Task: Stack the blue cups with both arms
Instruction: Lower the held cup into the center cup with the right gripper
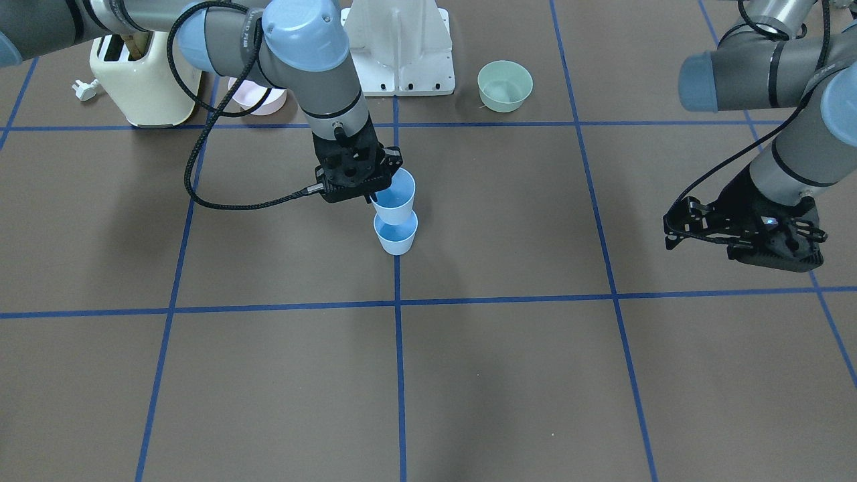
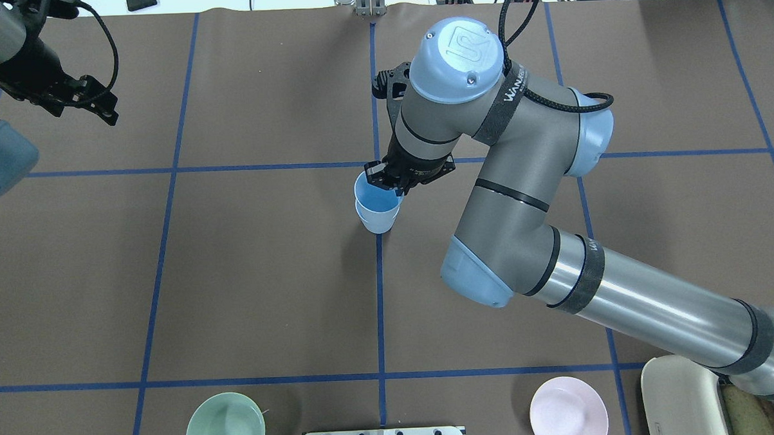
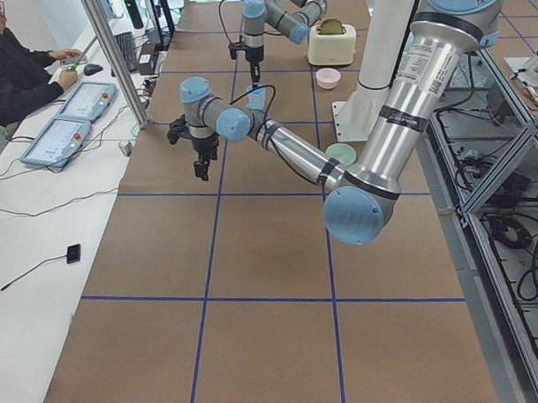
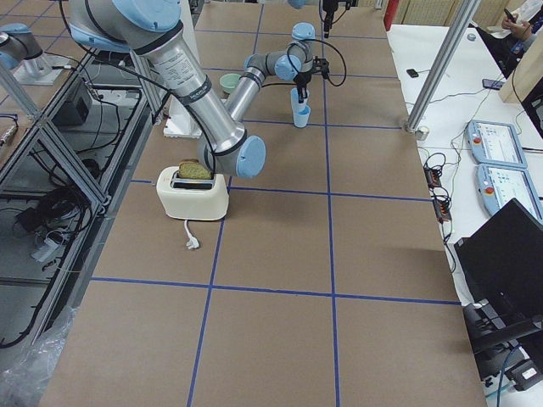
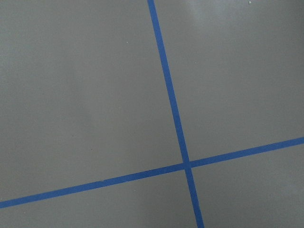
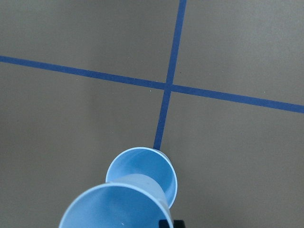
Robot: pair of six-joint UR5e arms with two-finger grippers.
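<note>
One blue cup (image 1: 396, 235) stands upright on the table at the middle blue tape line. My right gripper (image 1: 376, 194) is shut on the rim of the second blue cup (image 1: 396, 196) and holds it upright right over the standing one. Its base is at the lower cup's mouth. In the overhead view the held cup (image 2: 374, 195) hides most of the lower cup (image 2: 378, 225). The right wrist view shows the held cup (image 6: 116, 206) near and the lower cup (image 6: 145, 170) beneath it. My left gripper (image 1: 671, 231) is open and empty, far off over the table.
A pale green bowl (image 1: 505, 85), a pink bowl (image 1: 260, 100) and a cream toaster (image 1: 144, 77) stand near the white base mount (image 1: 402, 50) on the robot's side. An operator sits at the far side in the exterior left view.
</note>
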